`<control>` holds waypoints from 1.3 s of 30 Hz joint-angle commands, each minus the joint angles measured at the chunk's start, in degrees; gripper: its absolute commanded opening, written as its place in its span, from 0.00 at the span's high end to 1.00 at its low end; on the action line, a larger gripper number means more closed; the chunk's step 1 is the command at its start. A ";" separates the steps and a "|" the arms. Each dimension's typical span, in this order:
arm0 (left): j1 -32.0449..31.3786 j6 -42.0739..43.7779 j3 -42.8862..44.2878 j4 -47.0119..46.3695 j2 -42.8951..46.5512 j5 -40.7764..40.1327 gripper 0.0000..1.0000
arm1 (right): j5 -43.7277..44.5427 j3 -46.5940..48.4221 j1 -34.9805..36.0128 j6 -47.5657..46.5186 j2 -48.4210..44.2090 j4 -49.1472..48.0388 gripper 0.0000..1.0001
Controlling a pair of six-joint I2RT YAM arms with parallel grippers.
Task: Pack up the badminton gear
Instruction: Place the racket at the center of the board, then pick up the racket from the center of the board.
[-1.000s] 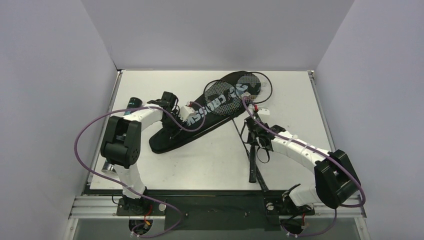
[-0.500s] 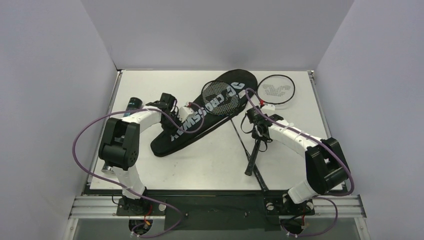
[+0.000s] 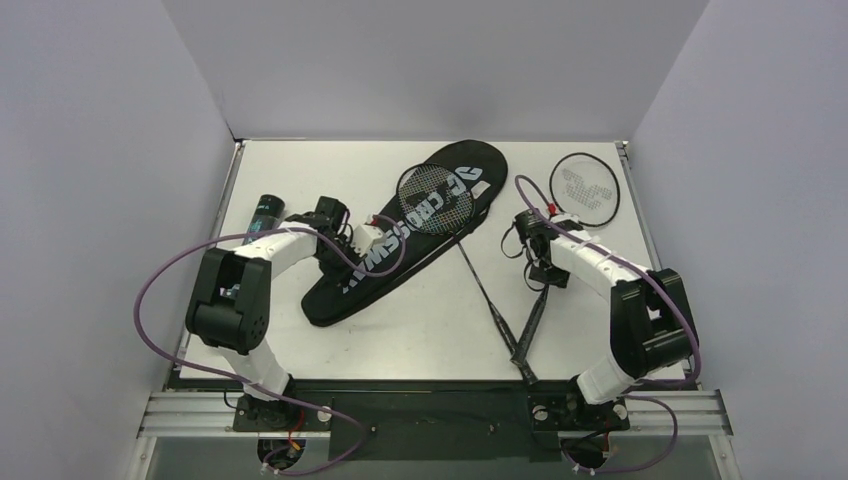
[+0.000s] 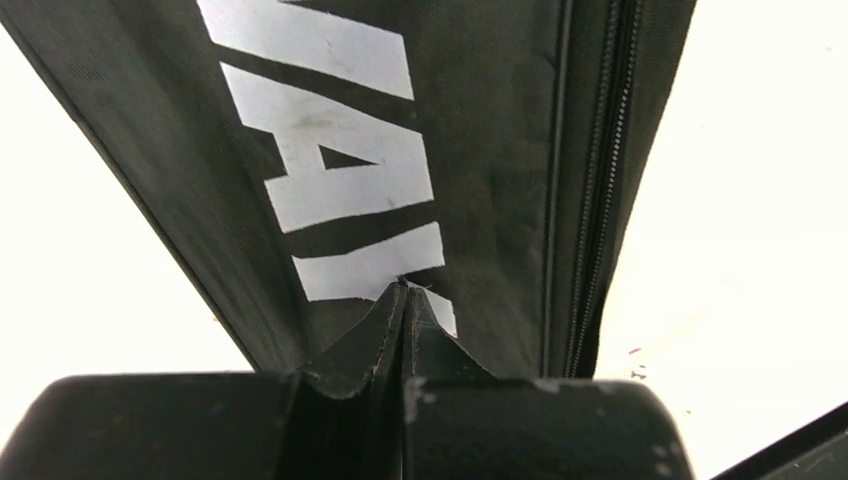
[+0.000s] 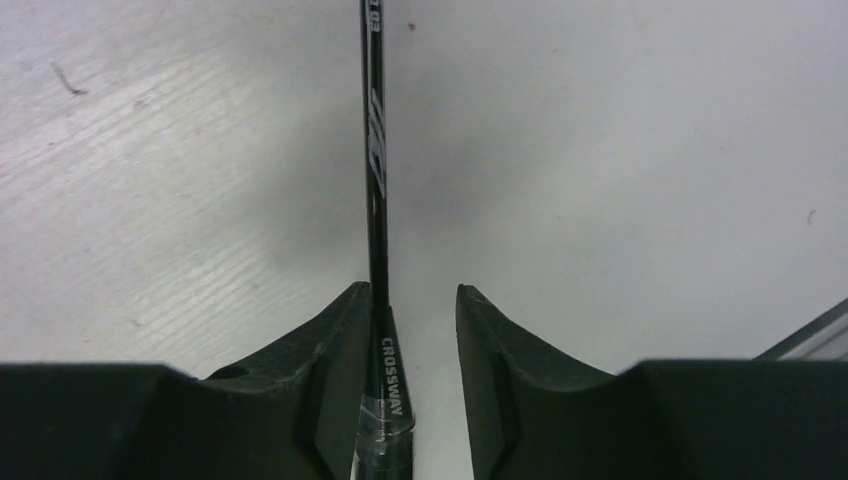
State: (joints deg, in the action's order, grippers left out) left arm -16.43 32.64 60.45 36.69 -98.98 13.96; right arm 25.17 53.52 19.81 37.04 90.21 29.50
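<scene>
- The left pincer is clenched, both fingers pressed flat together. Its tips rest on the white lettering of the black racket bag. Whether any cloth is caught between them cannot be told.
- The racket bag lies diagonally across the middle of the white surface, wide end toward the far side and narrow end toward the left arm. Its zip runs along one edge in the left wrist view.
- The left racket rests its strung head on the wide part of the bag. Its shaft runs out over the surface toward the near edge.
- The right racket lies off the bag, its head near the far right corner.
- The right pincer is released, fingers apart on either side of the right racket's thin shaft. The shaft lies against one finger, with a clear gap to the other.
- The two rackets' handle ends cross close to the near edge.
- The long black tube with teal print sits at the left edge, partly hidden behind the left arm and apart from the bag.
</scene>
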 commanded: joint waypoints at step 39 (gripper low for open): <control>0.12 -6.79 1.23 3.24 9.62 2.87 0.76 | -3.83 -6.10 1.35 3.28 -12.01 6.83 0.70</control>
State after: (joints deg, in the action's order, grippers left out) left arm -16.40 27.14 57.98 39.94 -91.39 15.64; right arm 15.79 45.10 21.23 40.32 81.56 30.22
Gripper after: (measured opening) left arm 0.218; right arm 0.286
